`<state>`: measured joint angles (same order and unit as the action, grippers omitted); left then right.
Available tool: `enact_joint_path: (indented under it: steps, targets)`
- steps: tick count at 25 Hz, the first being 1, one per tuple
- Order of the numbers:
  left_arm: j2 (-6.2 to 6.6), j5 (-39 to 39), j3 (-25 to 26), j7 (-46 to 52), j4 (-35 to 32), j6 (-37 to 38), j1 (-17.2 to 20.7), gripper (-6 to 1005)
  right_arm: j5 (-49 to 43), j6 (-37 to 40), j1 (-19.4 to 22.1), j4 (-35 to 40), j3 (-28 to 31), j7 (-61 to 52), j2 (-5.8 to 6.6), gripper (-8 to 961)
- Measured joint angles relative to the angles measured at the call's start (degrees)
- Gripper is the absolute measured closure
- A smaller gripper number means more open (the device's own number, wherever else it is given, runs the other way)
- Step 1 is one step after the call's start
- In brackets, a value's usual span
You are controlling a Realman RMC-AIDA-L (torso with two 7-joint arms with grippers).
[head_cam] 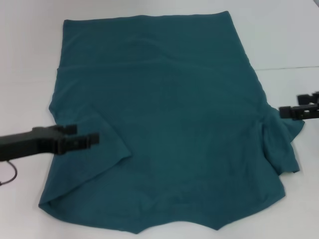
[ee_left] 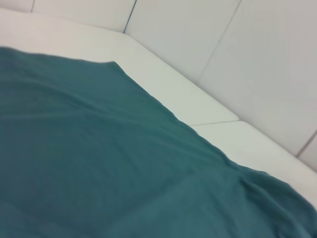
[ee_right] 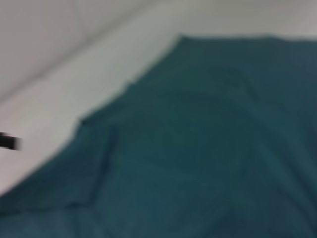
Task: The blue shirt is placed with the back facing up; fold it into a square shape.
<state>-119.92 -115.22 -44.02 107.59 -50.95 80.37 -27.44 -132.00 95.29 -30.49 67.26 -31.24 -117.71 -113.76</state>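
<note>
Across the white table (head_cam: 30,59) the blue shirt (head_cam: 169,124) lies spread out, a wide sheet of dark teal cloth with its plain side up and no lettering showing. Its straight hem runs along the far edge, while the near edge is uneven and dips into a shallow notch at the middle. The sleeve on the robot's left is turned inward over the body of the shirt, making a slanted flap with a pointed corner; the sleeve on the right bunches into soft ridges and sticks outward past the side seam. Low creases cross the cloth near the far end. The left gripper (head_cam: 94,140) reaches in from the left side and hovers over that folded sleeve, its dark fingers spread wide apart with no cloth between them that I can make out. The right gripper (head_cam: 283,111) sits at the right edge of the shirt, just beside the rumpled sleeve; it is spread wide open. From the left wrist view the shirt's far corner and the white wall panels (ee_left: 223,49) behind the table are visible
</note>
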Motion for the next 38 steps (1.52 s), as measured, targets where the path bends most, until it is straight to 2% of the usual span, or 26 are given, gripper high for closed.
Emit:
enact_joint_path:
  steps: [6,11,16,19,21,23,29,34,38]
  targets:
    - [2.08,-0.34,4.18,-3.09,5.11,6.92,-0.1,62,-17.26,2.1,-3.69,2.63,-0.37,-8.33,0.32,7]
    - [2.31,-0.48,5.89,-3.33,5.5,8.26,0.49,63,-28.75,3.09,-5.39,2.69,-5.07,-8.71,-0.75,7]
    - [2.21,-0.52,6.17,-3.32,5.59,8.43,0.86,65,-30.58,2.57,-5.07,2.71,-10.28,-8.64,-1.18,6]
    - [2.09,-0.53,6.21,-3.19,5.63,8.26,0.95,65,-32.24,0.76,-5.03,2.72,-12.21,-8.51,-1.84,6]
    - [1.97,-0.54,6.24,-3.17,5.74,7.94,1.05,65,-33.92,-2.56,-4.89,2.49,-14.11,-8.53,-2.85,7]
    - [1.96,-0.54,6.25,-3.18,5.78,7.89,1.06,65,-34.24,-3.24,-4.86,2.48,-14.51,-8.53,-3.2,7]
    - [1.93,-0.54,6.29,-3.24,6.2,7.43,1.15,65,-35.75,-6.06,-4.66,2.45,-19.63,-8.75,-5.35,6]
    - [1.95,-0.53,6.32,-3.27,6.53,6.53,1.16,65,-35.9,-6.99,-4.33,2.38,-25.24,-11.62,-5.51,7]
    - [1.96,-0.53,6.32,-3.34,6.64,6.41,1.21,65,-35.96,-7.7,-4.23,2.34,-26.62,-13.23,-5.27,6]
